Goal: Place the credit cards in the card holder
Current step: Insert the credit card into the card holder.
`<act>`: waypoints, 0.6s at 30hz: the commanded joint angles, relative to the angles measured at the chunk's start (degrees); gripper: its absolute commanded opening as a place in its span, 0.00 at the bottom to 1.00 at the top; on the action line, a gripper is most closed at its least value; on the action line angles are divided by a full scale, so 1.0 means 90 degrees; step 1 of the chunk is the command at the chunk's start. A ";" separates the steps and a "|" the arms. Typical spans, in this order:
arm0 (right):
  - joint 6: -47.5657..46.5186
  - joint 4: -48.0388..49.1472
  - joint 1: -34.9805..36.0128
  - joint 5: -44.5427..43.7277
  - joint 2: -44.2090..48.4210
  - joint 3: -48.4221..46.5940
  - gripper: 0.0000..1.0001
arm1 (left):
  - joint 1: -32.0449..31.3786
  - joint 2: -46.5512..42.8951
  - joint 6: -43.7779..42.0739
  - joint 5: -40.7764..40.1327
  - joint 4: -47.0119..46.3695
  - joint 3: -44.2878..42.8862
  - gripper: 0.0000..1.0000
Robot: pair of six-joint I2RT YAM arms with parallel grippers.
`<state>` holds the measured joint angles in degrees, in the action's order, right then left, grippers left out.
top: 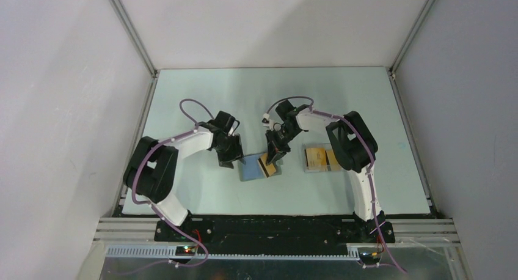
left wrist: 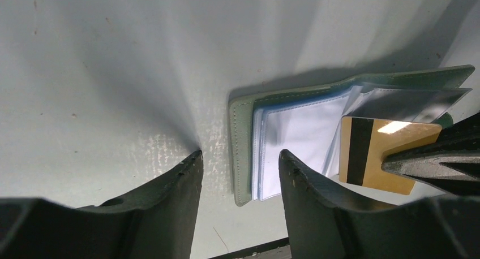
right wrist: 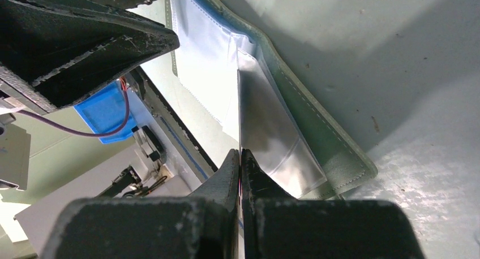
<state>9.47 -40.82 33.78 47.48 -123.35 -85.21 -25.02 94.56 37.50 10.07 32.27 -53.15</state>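
The card holder (top: 250, 170) lies open on the table, grey-green outside with bluish clear sleeves (left wrist: 300, 129) inside. My right gripper (top: 276, 156) is shut on an orange-gold credit card (left wrist: 376, 151) with a black stripe. The card tilts down over the holder's right half, its leading edge at the sleeves. In the right wrist view the card (right wrist: 239, 106) shows edge-on, running from the closed fingertips (right wrist: 240, 156) out over a clear sleeve (right wrist: 271, 129). My left gripper (left wrist: 239, 157) is open, one finger either side of the holder's left edge (left wrist: 242, 134). More orange cards (top: 319, 159) lie to the right.
A clear plastic tray (top: 307, 160) holds those cards, right of the holder and next to the right arm's elbow. The left arm's fingers (right wrist: 85, 38) show close by in the right wrist view. The table's front rail (left wrist: 249, 250) runs well behind the left gripper.
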 commanded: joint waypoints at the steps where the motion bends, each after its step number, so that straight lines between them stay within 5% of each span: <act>1: 0.0101 0.0174 0.0030 0.0303 -0.0115 -0.0172 0.00 | -0.0074 0.0274 -0.0061 -0.0056 -0.0049 -0.0007 0.57; 18: 0.0372 0.0916 -0.0060 0.0708 -0.0241 -0.0035 0.00 | -0.0078 0.0378 -0.0137 -0.0044 -0.0042 -0.0109 0.55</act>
<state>11.84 -35.99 33.58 52.31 -125.23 -85.19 -25.12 95.66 37.45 11.05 32.34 -54.02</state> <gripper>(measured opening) 0.010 0.549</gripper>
